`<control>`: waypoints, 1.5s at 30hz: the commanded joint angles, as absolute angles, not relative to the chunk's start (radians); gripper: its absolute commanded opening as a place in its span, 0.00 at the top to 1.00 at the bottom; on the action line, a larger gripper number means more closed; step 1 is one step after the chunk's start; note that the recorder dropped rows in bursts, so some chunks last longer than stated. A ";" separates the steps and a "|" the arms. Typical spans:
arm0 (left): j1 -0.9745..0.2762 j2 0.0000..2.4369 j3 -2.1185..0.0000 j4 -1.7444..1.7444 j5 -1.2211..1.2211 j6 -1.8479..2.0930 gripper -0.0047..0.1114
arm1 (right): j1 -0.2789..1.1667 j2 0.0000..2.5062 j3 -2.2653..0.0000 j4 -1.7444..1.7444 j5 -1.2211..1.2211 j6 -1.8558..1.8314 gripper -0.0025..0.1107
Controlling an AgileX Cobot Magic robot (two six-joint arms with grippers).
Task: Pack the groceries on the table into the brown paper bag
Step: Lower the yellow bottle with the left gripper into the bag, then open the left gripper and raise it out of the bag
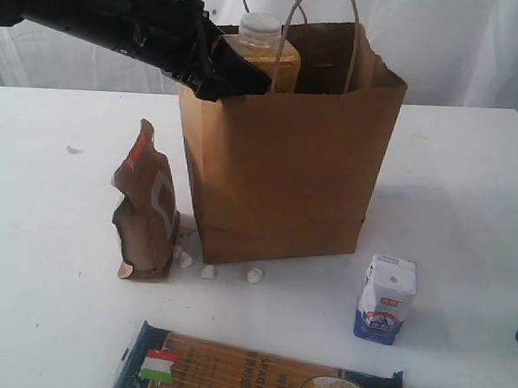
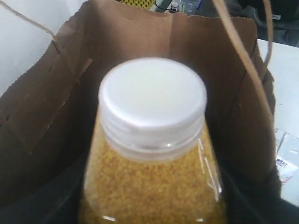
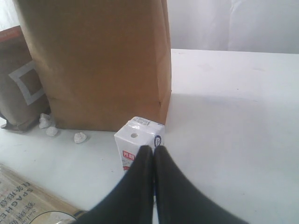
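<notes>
Spaghetti pack (image 1: 258, 372): laid flat at the near edge of the table (image 1: 48, 235); dark blue wrapper, a clear window showing pale strands, a small green-white-red flag at its left end.
Right gripper (image 3: 153, 151): black jaws pressed together with nothing between them; held well above the table, tips pointing at the carton, well away from it.
Carton (image 1: 386, 298): stood upright on the table, right of centre, near the bag's front right corner but apart from it; white above, blue below, a red mark on the front face, a small round spot on the top.
Lumps (image 1: 208, 271): small white bits scattered along the foot of the bag.
Pouch (image 1: 145, 210): stood upright and crumpled, just left of the bag; brown, with an orange label near the top and a pale square outline on its face.
Bag (image 1: 286, 169): tall brown kraft paper, stood open at the middle of the table; a loop handle (image 1: 352, 51) is seen above the mouth.
Bottle (image 1: 275, 56): held upright in the bag's mouth, white cap and shoulders above the rim; clear wall, filled with fine yellow grains.
Left gripper (image 1: 248, 79): black, reached in from the upper left; jaws spread wide and closed around the bottle's body below the shoulder.
</notes>
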State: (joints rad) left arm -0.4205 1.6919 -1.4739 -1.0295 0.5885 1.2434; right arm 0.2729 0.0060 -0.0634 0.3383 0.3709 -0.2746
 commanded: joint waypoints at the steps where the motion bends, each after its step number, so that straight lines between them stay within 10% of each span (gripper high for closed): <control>1: -0.421 1.665 -1.480 -1.091 0.566 1.231 0.38 | 0.268 0.000 -0.058 0.341 0.365 -0.274 0.98; 36: -0.421 1.569 -1.480 -1.091 0.593 1.230 0.27 | 0.268 0.000 -0.058 0.341 0.365 -0.274 0.98; 45: -0.421 1.521 -1.480 -1.090 0.591 1.203 0.44 | 0.268 0.000 -0.058 0.341 0.365 -0.274 0.98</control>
State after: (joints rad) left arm -0.4205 1.5490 -1.4739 -1.0707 0.5851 1.2225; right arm 0.2729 0.0060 -0.0634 0.3383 0.3709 -0.2746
